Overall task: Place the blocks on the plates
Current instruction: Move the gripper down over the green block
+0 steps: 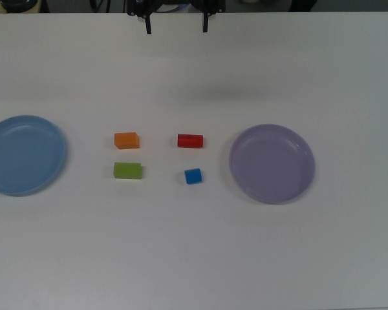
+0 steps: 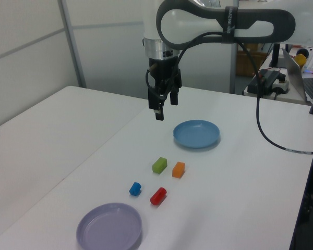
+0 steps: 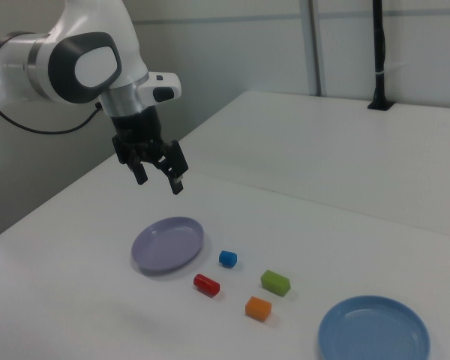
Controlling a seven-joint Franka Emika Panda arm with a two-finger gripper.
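Gripper (image 2: 165, 107) hovers high, fingers spread, empty (all blocks loose): descend squarely over red block (image 1: 190, 141), pinching its narrow sides.

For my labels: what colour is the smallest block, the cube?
Blue. The cube shows best in the top view, beside the purple plate.

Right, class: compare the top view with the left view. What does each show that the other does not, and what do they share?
Only the top view shows all four blocks and both plates straight from above, with just the tips of the end effector at its upper edge.

Only the left view shows part of the white arm, the open end effector hanging above the table, and a laptop behind.

Both show the orange block, green block, red block, blue cube, blue plate and purple plate.
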